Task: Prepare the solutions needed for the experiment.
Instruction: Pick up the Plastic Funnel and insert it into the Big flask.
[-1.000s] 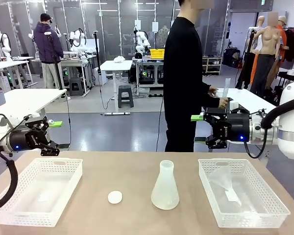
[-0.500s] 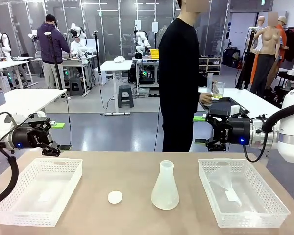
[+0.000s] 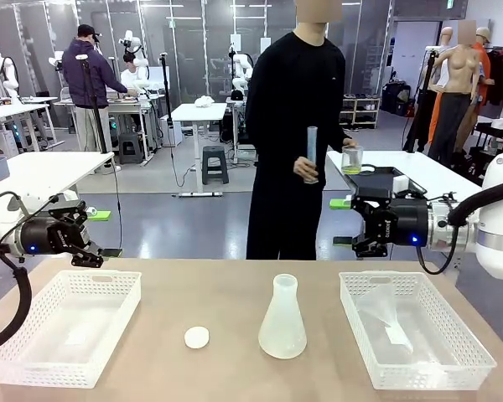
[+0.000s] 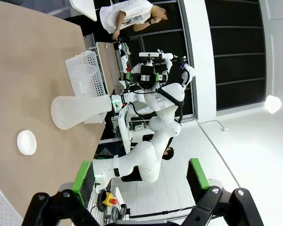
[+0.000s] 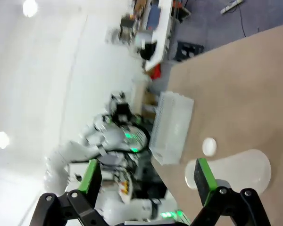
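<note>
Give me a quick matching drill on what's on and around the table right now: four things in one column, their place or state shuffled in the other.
Things:
1. conical flask
2. white cap
3. beaker
4. right basket

Places or states:
A. on the side table by the person, pale yellow liquid at its bottom
B. lying flat on the table, on the robot's left of the flask
C. standing upright near the table's middle
D. holding something pale and translucent

Pairs: 1-C, 2-B, 3-A, 4-D
</note>
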`<state>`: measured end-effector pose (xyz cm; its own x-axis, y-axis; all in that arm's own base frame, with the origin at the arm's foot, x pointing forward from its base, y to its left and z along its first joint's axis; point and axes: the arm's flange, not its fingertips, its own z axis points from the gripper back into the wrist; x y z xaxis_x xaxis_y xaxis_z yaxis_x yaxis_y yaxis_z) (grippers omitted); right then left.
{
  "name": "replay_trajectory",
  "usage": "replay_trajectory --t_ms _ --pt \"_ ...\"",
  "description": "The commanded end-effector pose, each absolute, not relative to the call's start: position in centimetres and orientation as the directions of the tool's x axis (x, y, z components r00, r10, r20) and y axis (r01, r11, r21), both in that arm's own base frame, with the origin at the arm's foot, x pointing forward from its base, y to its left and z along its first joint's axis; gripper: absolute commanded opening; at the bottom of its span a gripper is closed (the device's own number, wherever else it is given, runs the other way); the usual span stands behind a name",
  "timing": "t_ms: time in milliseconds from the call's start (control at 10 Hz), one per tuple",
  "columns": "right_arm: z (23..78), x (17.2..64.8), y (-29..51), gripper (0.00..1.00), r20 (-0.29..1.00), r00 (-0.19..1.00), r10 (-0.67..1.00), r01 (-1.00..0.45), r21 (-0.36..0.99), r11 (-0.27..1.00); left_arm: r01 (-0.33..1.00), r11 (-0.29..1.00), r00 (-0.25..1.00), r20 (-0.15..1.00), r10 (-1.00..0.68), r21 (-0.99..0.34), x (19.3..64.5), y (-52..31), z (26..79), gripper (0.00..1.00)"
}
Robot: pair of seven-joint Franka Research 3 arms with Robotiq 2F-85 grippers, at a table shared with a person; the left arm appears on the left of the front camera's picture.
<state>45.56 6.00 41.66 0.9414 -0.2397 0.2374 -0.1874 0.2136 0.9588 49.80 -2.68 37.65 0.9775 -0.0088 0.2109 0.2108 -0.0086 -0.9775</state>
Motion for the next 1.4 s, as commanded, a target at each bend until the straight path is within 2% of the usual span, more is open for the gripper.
replay_trajectory --t_ms 0,200,300,400,600,700,800,1100,1200,1300 --pt "46.6 47.6 6.7 1.0 0.397 0.894 0.206 -0.441 0.708 0.552 0.209 -0.01 0.978 0.209 -0.008 -0.978 49.7 -2.7 37.6 1.0" --pt "49.1 49.7 7.6 1.0 0.341 0.858 0.384 -0.508 0.452 0.733 0.209 -0.01 0.978 0.209 -0.008 -0.978 49.7 -2.7 37.6 1.0" --pt "49.4 50.6 7.4 1.0 0.252 0.878 0.408 -0.467 0.258 0.846 0.209 -0.01 0.978 0.209 -0.008 -0.978 49.7 -2.7 37.6 1.0" --pt "49.9 51.2 7.0 1.0 0.151 0.857 0.493 -0.513 0.148 0.846 0.209 -0.01 0.978 0.209 -0.008 -0.978 49.7 -2.7 37.6 1.0" --pt "50.2 52.4 6.4 1.0 0.09 0.85 0.519 -0.523 0.026 0.852 0.209 -0.01 0.978 0.209 -0.008 -0.978 49.7 -2.7 37.6 1.0" --pt "49.9 52.7 6.4 1.0 0.128 0.865 0.485 -0.492 0.022 0.871 0.209 -0.01 0.978 0.209 -0.008 -0.978 49.7 -2.7 37.6 1.0" --pt "47.6 52.5 7.2 1.0 0.081 0.9 0.428 -0.428 0.347 0.835 0.209 -0.01 0.978 0.209 -0.008 -0.978 49.7 -2.7 37.6 1.0" --pt "47.6 52.5 7.2 1.0 0.081 0.9 0.428 -0.428 0.347 0.835 0.209 -0.01 0.978 0.209 -0.008 -0.978 49.7 -2.7 37.6 1.0" --pt "47.6 53.2 7.5 1.0 0.06 0.899 0.434 -0.431 0.289 0.855 0.209 -0.01 0.978 0.209 -0.008 -0.978 49.7 -2.7 37.6 1.0" --pt "47.3 53.7 8.2 1.0 0.017 0.736 0.677 -0.672 0.14 0.727 0.209 -0.01 0.978 0.209 -0.008 -0.978 49.7 -2.7 37.6 1.0"
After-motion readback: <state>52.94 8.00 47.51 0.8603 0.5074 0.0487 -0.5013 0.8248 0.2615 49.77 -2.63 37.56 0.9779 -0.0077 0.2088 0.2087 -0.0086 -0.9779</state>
